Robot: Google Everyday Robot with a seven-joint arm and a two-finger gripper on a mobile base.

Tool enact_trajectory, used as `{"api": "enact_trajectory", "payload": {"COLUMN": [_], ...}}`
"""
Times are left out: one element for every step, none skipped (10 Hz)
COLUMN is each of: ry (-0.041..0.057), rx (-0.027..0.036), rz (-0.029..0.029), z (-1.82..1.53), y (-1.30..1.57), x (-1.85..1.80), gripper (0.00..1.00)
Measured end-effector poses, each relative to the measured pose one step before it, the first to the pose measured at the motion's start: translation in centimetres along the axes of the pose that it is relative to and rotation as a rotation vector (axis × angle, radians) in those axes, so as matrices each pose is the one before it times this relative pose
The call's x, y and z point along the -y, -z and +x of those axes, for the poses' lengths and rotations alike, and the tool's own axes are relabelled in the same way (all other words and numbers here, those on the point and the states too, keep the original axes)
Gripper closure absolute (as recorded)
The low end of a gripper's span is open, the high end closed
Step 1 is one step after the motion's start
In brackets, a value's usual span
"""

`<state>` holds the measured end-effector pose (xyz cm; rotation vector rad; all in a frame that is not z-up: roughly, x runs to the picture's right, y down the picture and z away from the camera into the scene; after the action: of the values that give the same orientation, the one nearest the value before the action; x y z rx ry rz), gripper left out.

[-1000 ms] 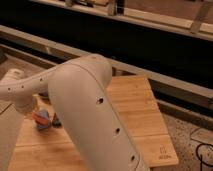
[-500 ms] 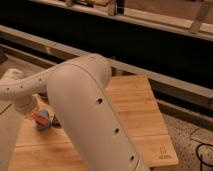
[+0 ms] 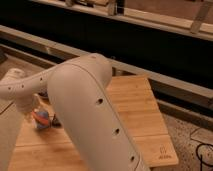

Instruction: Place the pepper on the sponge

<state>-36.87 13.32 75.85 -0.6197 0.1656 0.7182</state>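
My white arm (image 3: 85, 105) sweeps across the middle of the camera view and hides much of the wooden table (image 3: 135, 115). Its wrist bends down at the far left, where the gripper (image 3: 31, 114) hangs just above the table's left part. Right beside the gripper sits the blue-grey sponge (image 3: 44, 122). The red-orange pepper (image 3: 39, 115) shows on top of the sponge, close against the gripper. I cannot make out whether the gripper still holds the pepper.
A small dark object (image 3: 55, 121) lies on the table just right of the sponge, partly behind my arm. A long metal rail (image 3: 165, 82) runs behind the table in front of a dark wall. Speckled floor (image 3: 192, 135) lies to the right.
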Motion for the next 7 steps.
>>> {"api": "enact_trajectory", "payload": {"ry": [-0.00573,-0.00275,0.00061,0.0028,0.00484,0.00881,0.00548], "rx": [-0.00038,0.00116,0.0051,0.01327,0.01562,0.02288,0.01418], "rz": [0.00093,0.00165,0.00564,0.00976,0.01242,0.0188,0.00852], "z": [0.012,-0.028,-0.135,-0.353,-0.413,-0.627,-0.409], "y": [-0.014,0.068,0.221,0.557,0.754,1.273,0.775], "x": [0.038,0.01,0.07,0.117,0.15,0.205,0.036], "gripper": [0.21,0.21,0.21,0.21,0.21,0.21,0.21]}}
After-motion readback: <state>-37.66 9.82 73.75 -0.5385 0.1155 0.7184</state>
